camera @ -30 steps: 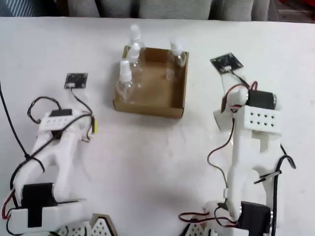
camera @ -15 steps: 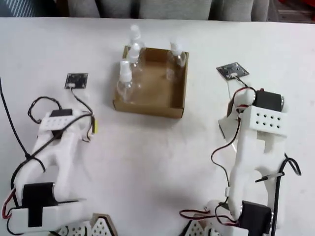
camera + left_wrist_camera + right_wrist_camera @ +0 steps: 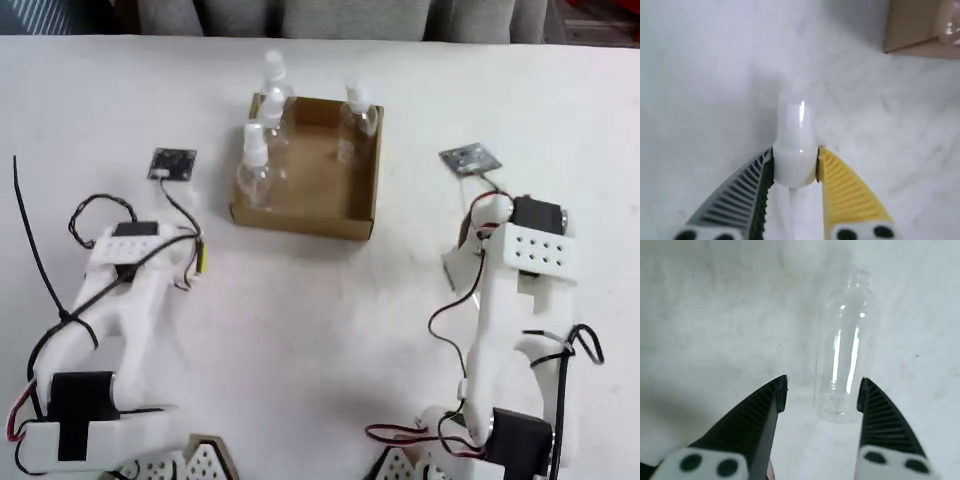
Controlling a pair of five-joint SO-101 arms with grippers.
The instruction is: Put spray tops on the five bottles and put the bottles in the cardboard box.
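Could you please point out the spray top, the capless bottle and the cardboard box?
spray top [image 3: 796, 145]: left wrist view, white body
capless bottle [image 3: 844, 365]: right wrist view, body middle
cardboard box [image 3: 300, 222]: high view, near wall

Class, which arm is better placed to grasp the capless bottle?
Right: the right gripper is open at the base of the bottle, while the left gripper is shut on a spray top.

The setup suggests a robotics lab or maker's bench. A plain white worktop [image 3: 300, 330] carries two white printed-plastic arms, the left arm [image 3: 125, 290] and the right arm [image 3: 505, 320]. Both have bare black servo motors [image 3: 78, 400] and loose red and black wires [image 3: 450, 310]. A small circuit board [image 3: 173, 163] lies tethered beside them.
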